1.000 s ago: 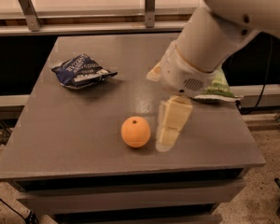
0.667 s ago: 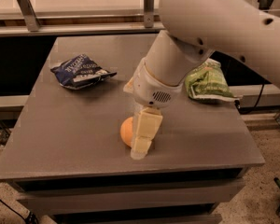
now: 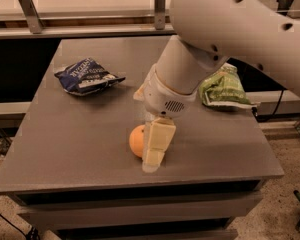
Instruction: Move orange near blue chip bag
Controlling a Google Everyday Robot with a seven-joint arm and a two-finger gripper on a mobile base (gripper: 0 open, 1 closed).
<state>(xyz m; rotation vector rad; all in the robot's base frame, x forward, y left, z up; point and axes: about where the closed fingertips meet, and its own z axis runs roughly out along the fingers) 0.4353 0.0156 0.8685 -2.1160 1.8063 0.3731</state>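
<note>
The orange (image 3: 136,140) lies on the grey table (image 3: 80,134) near its front edge, about at the middle. My gripper (image 3: 151,161) reaches down from the big white arm (image 3: 190,69) and stands right at the orange, covering its right side, with its tip a little above the table top. The blue chip bag (image 3: 85,76), dark navy with white lettering, lies flat at the back left, well apart from the orange and the gripper.
A green chip bag (image 3: 222,89) lies at the table's right edge, partly behind the arm. A metal rail with posts (image 3: 30,4) runs behind the table. The floor shows to the right of the table, with cables on it.
The arm has swung left and down. The gripper was to the right of the orange and now stands over its right side. The orange and both bags have not moved.
</note>
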